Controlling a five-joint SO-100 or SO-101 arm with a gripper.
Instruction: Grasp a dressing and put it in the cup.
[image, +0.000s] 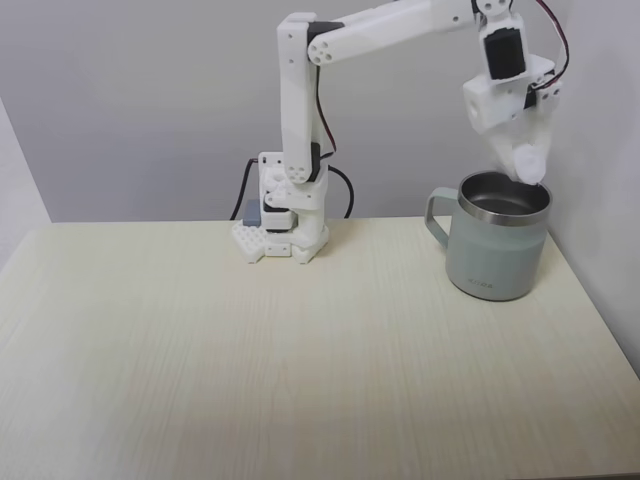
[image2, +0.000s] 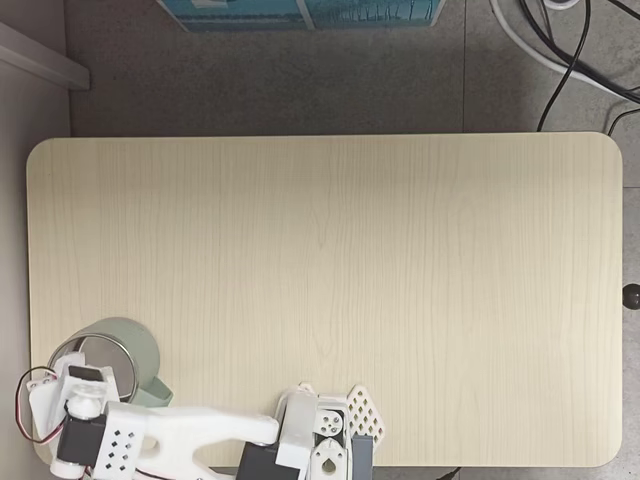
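The white arm (image: 300, 110) is reaching from its base at the table's back edge out to the mug (image: 497, 245), which is standing near the back right corner of the table (image: 300, 350) in the side-on fixed view. The gripper (image: 528, 168) is hanging directly above the steel rim, its tips just at the mouth of the mug. A pale rounded shape is showing between the tips and may be the gauze roll (image: 529, 160), though white on white makes this uncertain; whether the fingers are clamped on it or parted cannot be told. In the top-down fixed view the mug (image2: 125, 345) is sitting at the lower left corner, handle toward the base, with the wrist covering part of its opening.

Judged from this, the release is close. The risk is placement: the tips seem to be hovering over the far side of the rim, so a roll dropped there could strike the steel edge and bounce off the table's right edge. A descending finger could also nudge the mug.
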